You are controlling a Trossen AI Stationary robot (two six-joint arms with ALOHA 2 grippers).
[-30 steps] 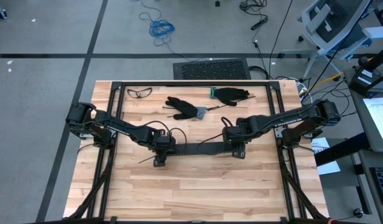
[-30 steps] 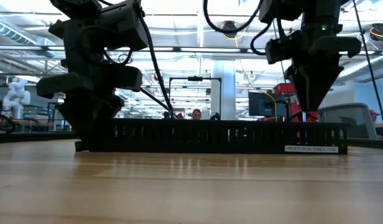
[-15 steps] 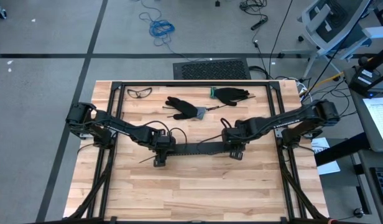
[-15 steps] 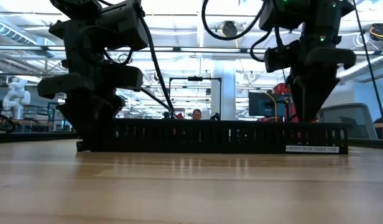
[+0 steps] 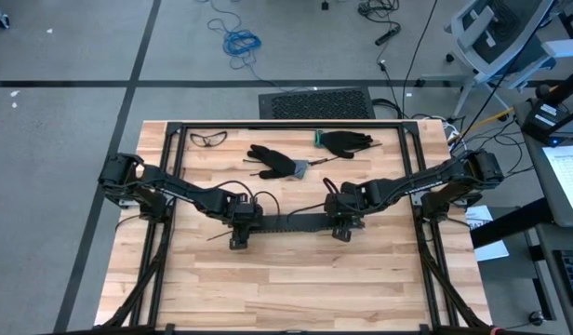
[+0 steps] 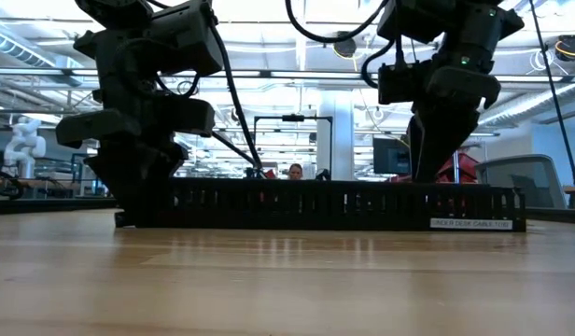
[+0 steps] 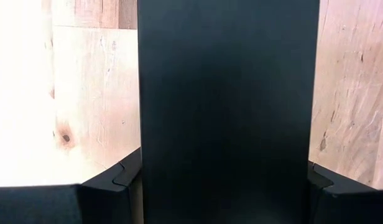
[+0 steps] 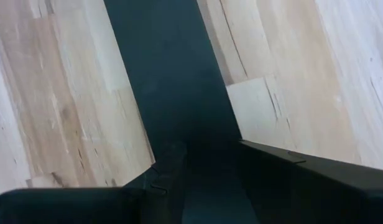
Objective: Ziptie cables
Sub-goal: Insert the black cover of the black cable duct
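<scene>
- Wooden table (image 5: 296, 279), both arms over its centre.
- Black slotted strip (image 5: 291, 223) lies across the middle.
- Left gripper (image 5: 240, 228), at 9 o'clock, clamps that strip's end between its fingers (image 7: 110, 186).
- Right gripper (image 5: 340, 223), at 3 o'clock, is above the strip, not around it.
- Cables: black ones run along the arms.

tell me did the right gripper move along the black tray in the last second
Yes. In the high view the right gripper has slid along the black slotted tray toward the left gripper, away from the table's right edge.
</scene>
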